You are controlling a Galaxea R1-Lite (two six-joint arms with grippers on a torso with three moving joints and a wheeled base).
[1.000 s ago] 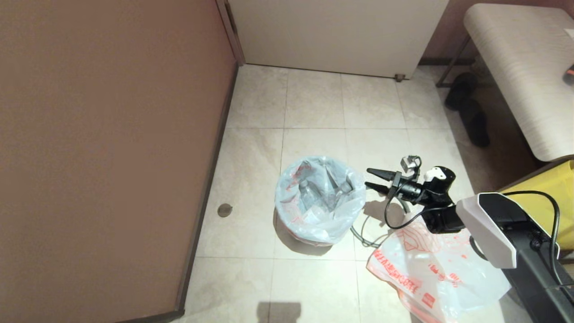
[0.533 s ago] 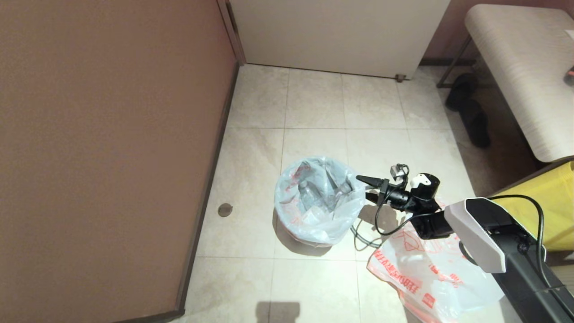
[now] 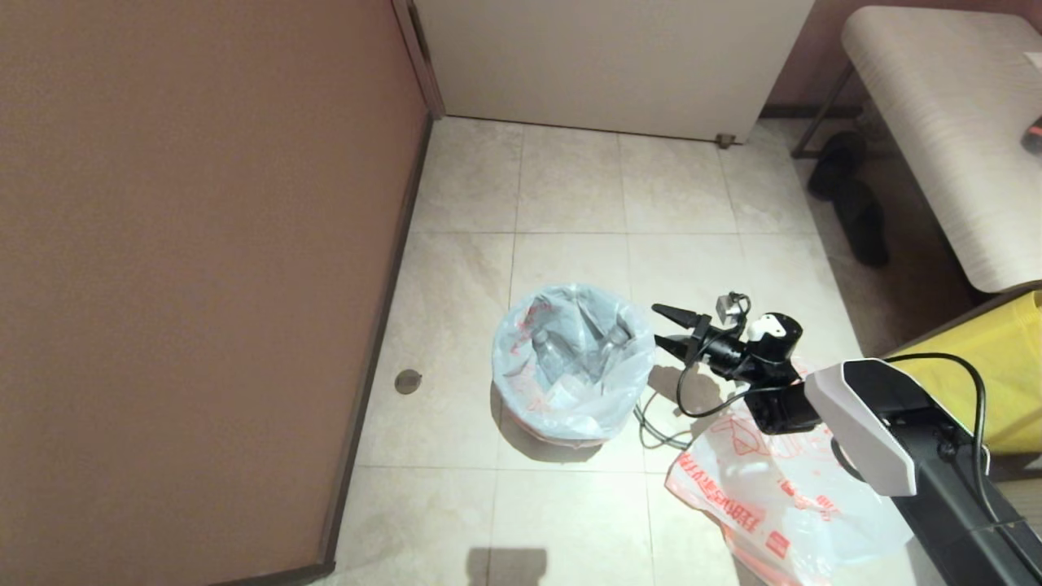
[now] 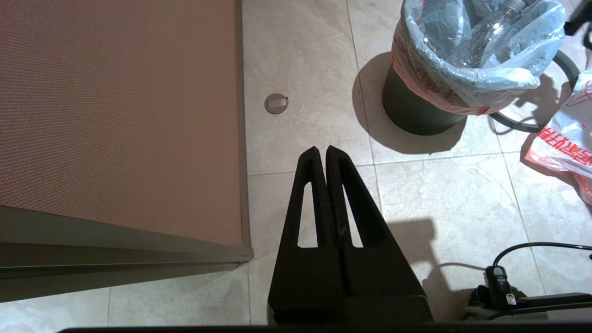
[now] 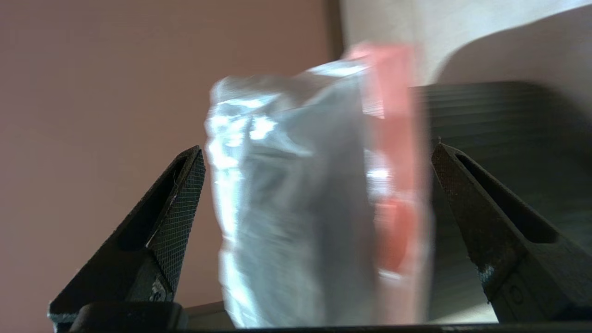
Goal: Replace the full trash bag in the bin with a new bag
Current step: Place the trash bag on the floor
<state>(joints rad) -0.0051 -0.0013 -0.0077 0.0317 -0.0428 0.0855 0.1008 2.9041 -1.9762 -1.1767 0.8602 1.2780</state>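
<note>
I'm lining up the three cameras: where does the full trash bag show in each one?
Head view: the full trash bag sits mid-floor, lining the bin, just left of the open right tool.
Left wrist view: upper right corner, draped over the bin.
Right wrist view: blurred, close up between the tool's fingers.
Shared landmark: the brown wall.

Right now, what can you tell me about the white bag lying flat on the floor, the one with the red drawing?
The new bag is thin, translucent white plastic, crumpled, printed with an orange-red line cartoon, bold red characters and a small red square logo. It lies empty on the pale tiles, apart from the bin, on the robot's right. The right arm reaches over its upper part, hiding some of it. Nothing grips it: the right gripper, fingers open, points at the full trash bag instead.
</note>
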